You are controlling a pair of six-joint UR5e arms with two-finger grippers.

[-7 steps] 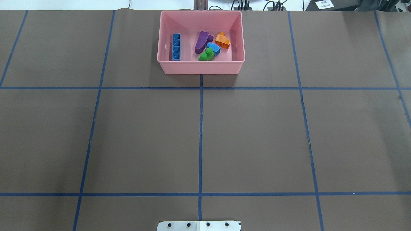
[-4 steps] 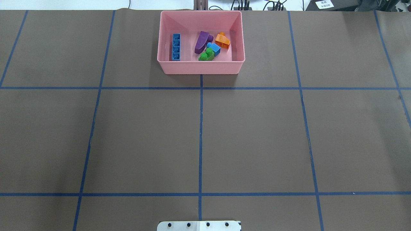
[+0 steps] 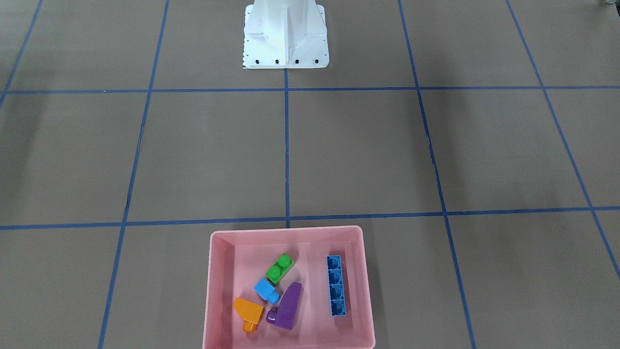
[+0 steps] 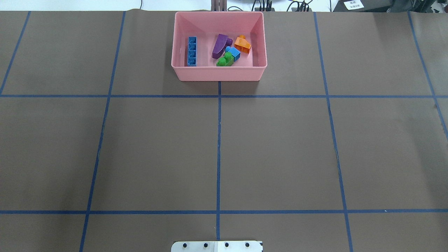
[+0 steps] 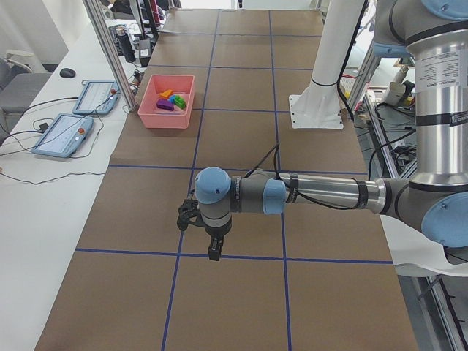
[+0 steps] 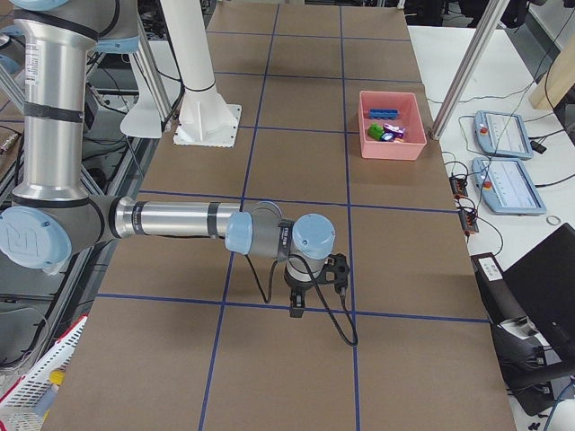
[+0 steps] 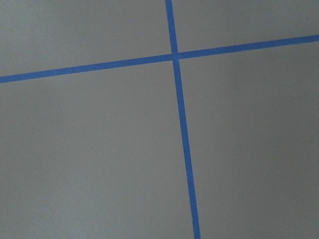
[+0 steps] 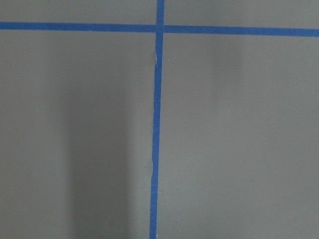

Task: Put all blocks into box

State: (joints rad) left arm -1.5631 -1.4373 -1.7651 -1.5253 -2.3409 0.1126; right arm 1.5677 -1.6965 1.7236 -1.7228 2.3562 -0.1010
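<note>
The pink box stands at the far middle of the table, but at the near middle in the front-facing view. All five blocks lie inside it: long blue, purple sloped, orange sloped, small blue, green. My left gripper hangs low over bare table far from the box, seen only in the exterior left view; I cannot tell if it is open. My right gripper hangs likewise, seen only in the exterior right view; I cannot tell its state.
The white robot base stands at the table's near-middle edge. Blue tape lines grid the brown table. Teach pendants and cables lie on the white bench beyond the box. Both wrist views show only table and tape.
</note>
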